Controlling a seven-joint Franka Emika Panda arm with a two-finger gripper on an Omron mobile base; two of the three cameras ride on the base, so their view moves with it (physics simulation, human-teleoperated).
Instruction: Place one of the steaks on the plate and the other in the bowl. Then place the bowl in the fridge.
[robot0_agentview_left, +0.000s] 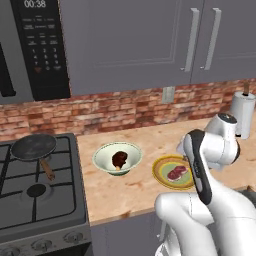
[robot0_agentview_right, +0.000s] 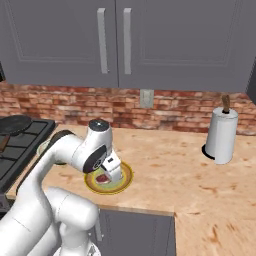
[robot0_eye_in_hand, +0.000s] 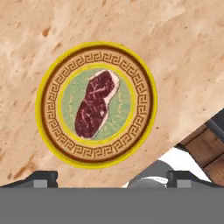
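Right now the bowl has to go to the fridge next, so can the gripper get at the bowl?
Probably yes: the bowl sits uncovered on the counter beside the plate, and the open gripper hovers above that plate.

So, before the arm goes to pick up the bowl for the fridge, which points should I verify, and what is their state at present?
1. Red steak lies flat inside the plate: ok.
2. Dark food item is in the bowl: ok.
3. Gripper is open and holds nothing: ok.
4. Bowl stands upright on the counter, apart from the plate: ok.
5. Frying pan on the stove is apart from the bowl: ok.
6. Fridge door open and path free: cannot tell.
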